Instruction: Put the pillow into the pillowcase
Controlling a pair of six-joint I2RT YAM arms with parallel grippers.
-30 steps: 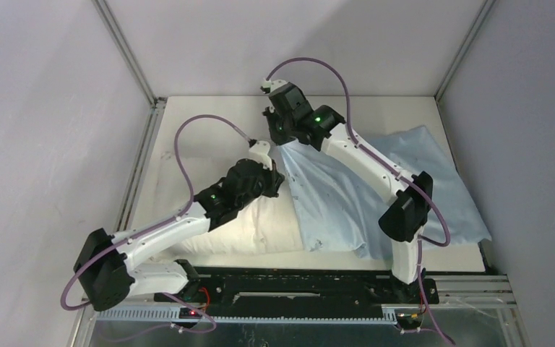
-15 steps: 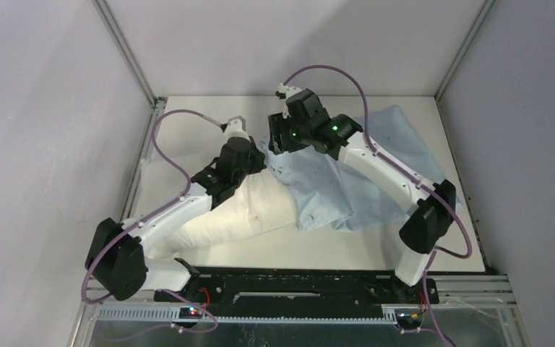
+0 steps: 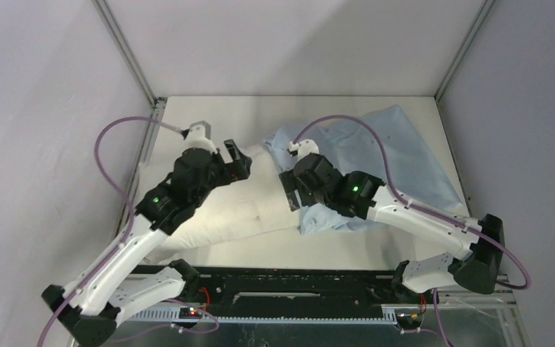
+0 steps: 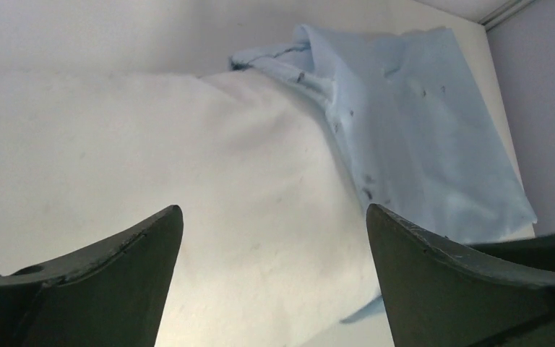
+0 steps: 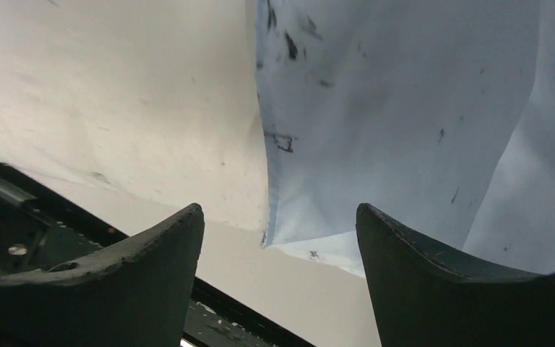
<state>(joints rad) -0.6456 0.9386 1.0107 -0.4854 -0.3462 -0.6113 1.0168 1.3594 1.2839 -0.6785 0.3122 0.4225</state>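
The white pillow (image 3: 238, 217) lies slanted across the table's left half. Its right end sits under the open edge of the light blue pillowcase (image 3: 383, 144), which spreads wrinkled toward the far right. My left gripper (image 3: 235, 157) hovers open over the pillow's far end, nothing between its fingers; its own view shows pillow (image 4: 188, 159) below and pillowcase (image 4: 419, 116) to the right. My right gripper (image 3: 298, 201) is open and empty above the near corner of the pillowcase (image 5: 390, 108), where it overlaps the pillow (image 5: 137, 108).
The white table (image 3: 209, 116) is boxed in by grey walls and aluminium posts (image 3: 126, 54) at the back corners. A black rail (image 3: 296, 293) carrying the arm bases runs along the near edge, and shows in the right wrist view as the rail (image 5: 14, 217).
Both grippers opened and let go of the pillowcase edge. The right arm swung back from the far side to the near middle, and the left arm pulled away to the left.
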